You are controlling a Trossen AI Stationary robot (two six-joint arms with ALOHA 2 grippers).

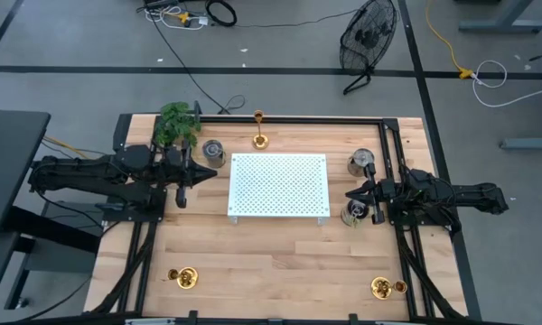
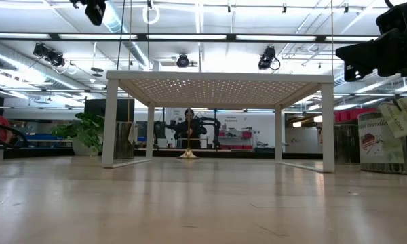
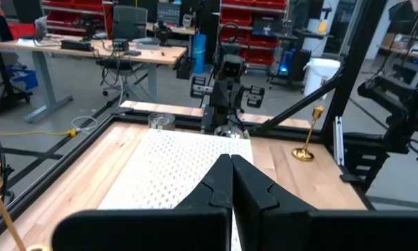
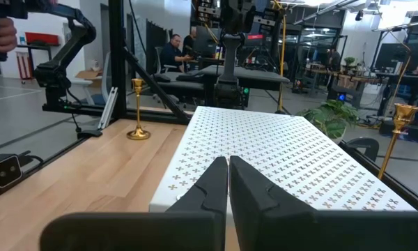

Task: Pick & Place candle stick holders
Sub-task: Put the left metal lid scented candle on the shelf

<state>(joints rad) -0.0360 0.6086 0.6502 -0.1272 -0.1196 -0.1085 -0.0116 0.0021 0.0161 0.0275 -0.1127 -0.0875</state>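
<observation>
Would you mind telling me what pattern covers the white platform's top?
The white platform has a regular grid of small perforations; the right wrist view shows it best.

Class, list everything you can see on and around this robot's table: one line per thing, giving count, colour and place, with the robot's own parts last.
Tall candle stick holder: one, gold, far edge of table, centre.
Other tall candle stick holders: two, gold, near-left corner and near-right corner.
Perforated platform: one, white, table centre.
Plant: one, green, far-left corner.
Glass jars: three, clear; one left of the platform, two to its right.
Fan: one, black, floor beyond table.
Left gripper: shut, left of the platform.
Right gripper: shut, right of the platform.
</observation>
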